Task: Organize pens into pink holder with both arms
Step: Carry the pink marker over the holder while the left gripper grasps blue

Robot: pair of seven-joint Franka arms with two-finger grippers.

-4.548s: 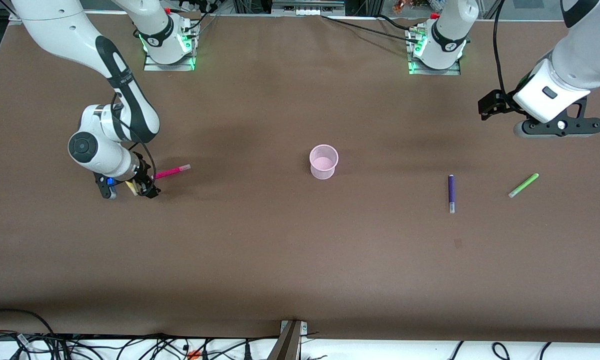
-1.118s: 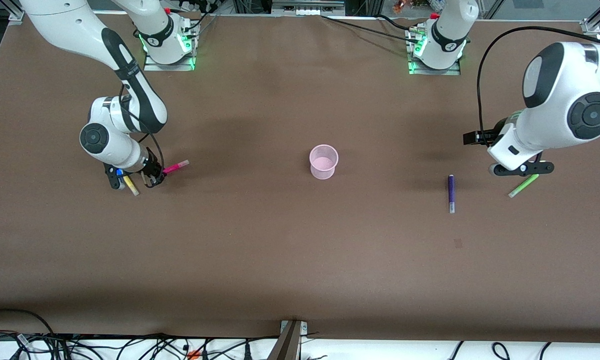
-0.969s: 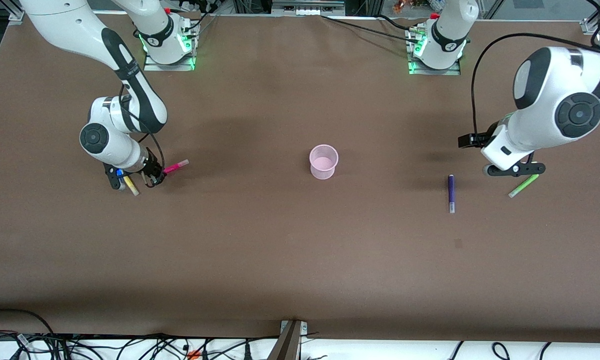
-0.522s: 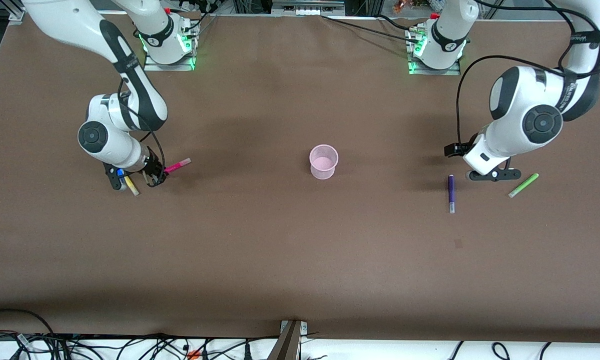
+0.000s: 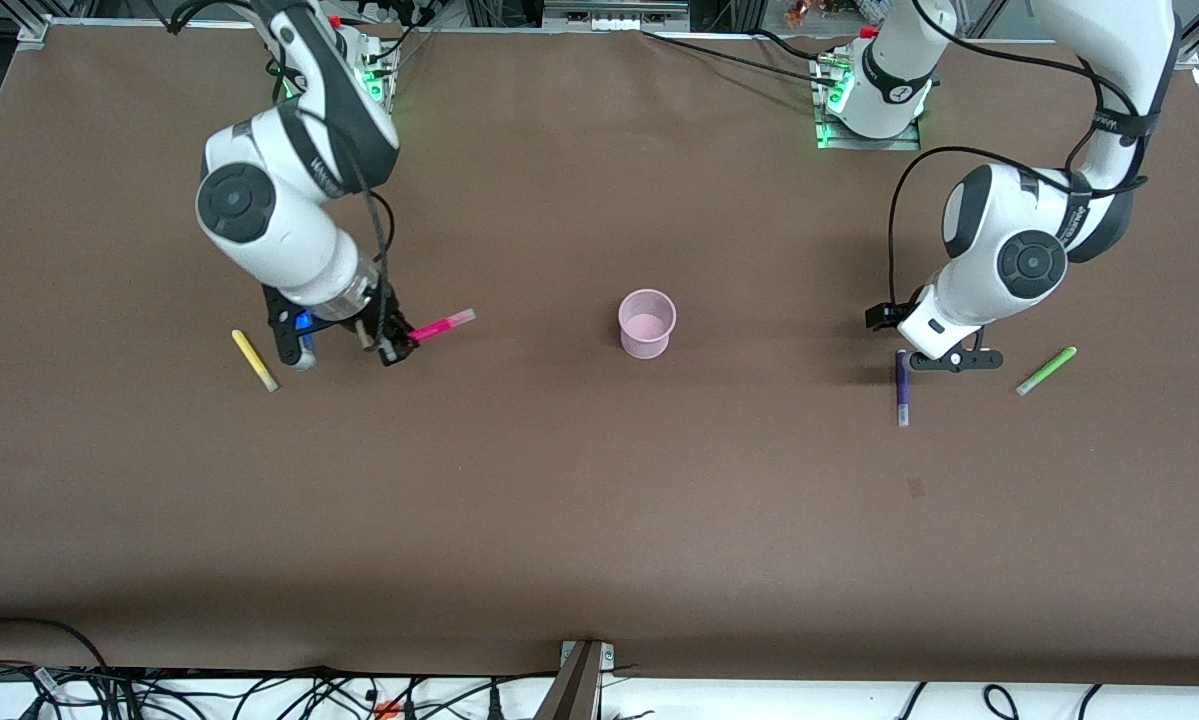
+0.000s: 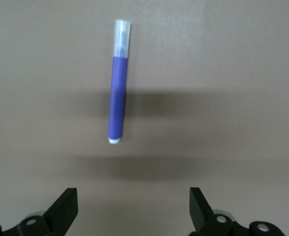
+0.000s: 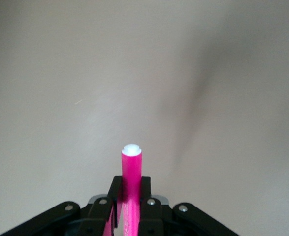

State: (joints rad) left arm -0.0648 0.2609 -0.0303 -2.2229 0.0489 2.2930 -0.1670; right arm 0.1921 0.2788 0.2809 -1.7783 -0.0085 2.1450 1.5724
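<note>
**Desk:** Front view first. What's on the worktop?

**Photographer:** The pink holder [image 5: 647, 323] stands upright mid-worktop, nothing in it. The right gripper [image 5: 391, 345], over the worktop toward the right arm's end, has its jaws clamped on the magenta pen [image 5: 442, 325], which sticks out toward the holder. The yellow pen [image 5: 254, 360] lies flat close by, farther out toward that end. Toward the left arm's end, the left gripper [image 5: 944, 360] hangs low just beside the purple pen [image 5: 901, 386]; the green pen [image 5: 1046, 370] lies a little farther out.

**Desk:** Left wrist view?

**Photographer:** The left gripper [image 6: 133, 209] shows jaws wide apart, nothing between them. The purple pen [image 6: 117, 98] lies flat ahead of them, clear cap pointing away, not yet straddled.

**Desk:** Right wrist view?

**Photographer:** The right gripper [image 7: 129, 206] is pinched on the magenta pen [image 7: 131, 184], its pale tip pointing forward.

**Desk:** How should these handle?

**Photographer:** Light, stiff and smooth, I'd judge. A round barrel likely rolls if nudged, so pinch it mid-length, across its width. The magenta one looks held near one end and may swing. The holder looks thin and light; a bump on the rim could tip it.
</note>
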